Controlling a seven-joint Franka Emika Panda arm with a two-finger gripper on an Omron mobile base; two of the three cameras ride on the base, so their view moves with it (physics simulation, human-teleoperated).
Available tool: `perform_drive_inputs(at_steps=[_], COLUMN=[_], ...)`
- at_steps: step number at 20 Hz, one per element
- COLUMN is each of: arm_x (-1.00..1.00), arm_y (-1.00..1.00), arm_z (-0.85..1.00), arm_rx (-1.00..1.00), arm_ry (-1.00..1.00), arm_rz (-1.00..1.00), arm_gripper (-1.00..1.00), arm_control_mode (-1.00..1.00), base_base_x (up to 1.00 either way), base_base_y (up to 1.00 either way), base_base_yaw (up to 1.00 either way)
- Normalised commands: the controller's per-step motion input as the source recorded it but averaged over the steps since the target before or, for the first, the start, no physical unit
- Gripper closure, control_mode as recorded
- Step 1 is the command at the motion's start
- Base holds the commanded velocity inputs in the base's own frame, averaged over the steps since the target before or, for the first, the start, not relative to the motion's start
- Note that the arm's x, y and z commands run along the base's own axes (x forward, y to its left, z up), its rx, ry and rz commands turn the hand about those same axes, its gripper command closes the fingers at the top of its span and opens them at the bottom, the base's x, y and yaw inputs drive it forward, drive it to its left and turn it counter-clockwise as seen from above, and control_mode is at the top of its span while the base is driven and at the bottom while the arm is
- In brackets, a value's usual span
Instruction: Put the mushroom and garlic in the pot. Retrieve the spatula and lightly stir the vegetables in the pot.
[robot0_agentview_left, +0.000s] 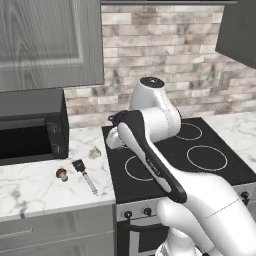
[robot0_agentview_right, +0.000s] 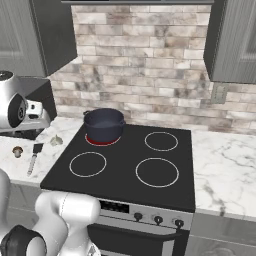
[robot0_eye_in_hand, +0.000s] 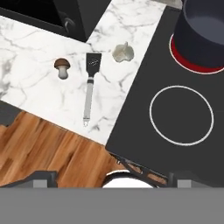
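Observation:
The brown-capped mushroom (robot0_eye_in_hand: 62, 68) (robot0_agentview_left: 61, 174) lies on the marble counter left of the stove. Just right of it lies the spatula (robot0_eye_in_hand: 89, 89) (robot0_agentview_left: 84, 175), black head toward the wall and thin metal handle toward the counter's front edge. The pale garlic (robot0_eye_in_hand: 123, 52) (robot0_agentview_left: 94, 152) sits between the spatula head and the cooktop. The navy pot (robot0_agentview_right: 104, 125) (robot0_eye_in_hand: 202, 35) stands on the rear left burner, which glows red. My gripper (robot0_eye_in_hand: 111, 178) hangs high above the counter's front edge, looking down; its dark fingertips (robot0_eye_in_hand: 41, 178) stand wide apart, open, with nothing between them.
A black microwave (robot0_agentview_left: 30, 132) stands at the back of the left counter (robot0_agentview_left: 30, 190). The black cooktop (robot0_agentview_right: 130, 165) has three bare ring burners. Wooden floor (robot0_eye_in_hand: 43, 148) shows below the counter edge. Dark upper cabinets (robot0_agentview_right: 235, 40) hang on both sides.

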Motion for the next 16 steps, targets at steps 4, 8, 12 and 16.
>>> perform_drive_inputs(at_steps=[4,8,12,16], arm_x=[0.06,0.19,0.2,0.2], arm_y=[0.72,0.71,0.69,0.6], arm_z=[-0.24,-0.2,-0.19,-0.26], arm_rx=[0.0,0.03,0.03,0.03], arm_ry=[0.01,0.0,0.0,0.0], arm_rz=[-0.09,-0.15,-0.15,-0.14], arm_gripper=[-1.0,-1.0,-1.0,-1.0], arm_control_mode=[-1.0,-1.0,-1.0,-1.0], base_base_x=[0.0,0.0,0.0,0.0], base_base_y=[0.0,0.0,0.0,0.0], base_base_yaw=[0.0,0.0,0.0,0.0])
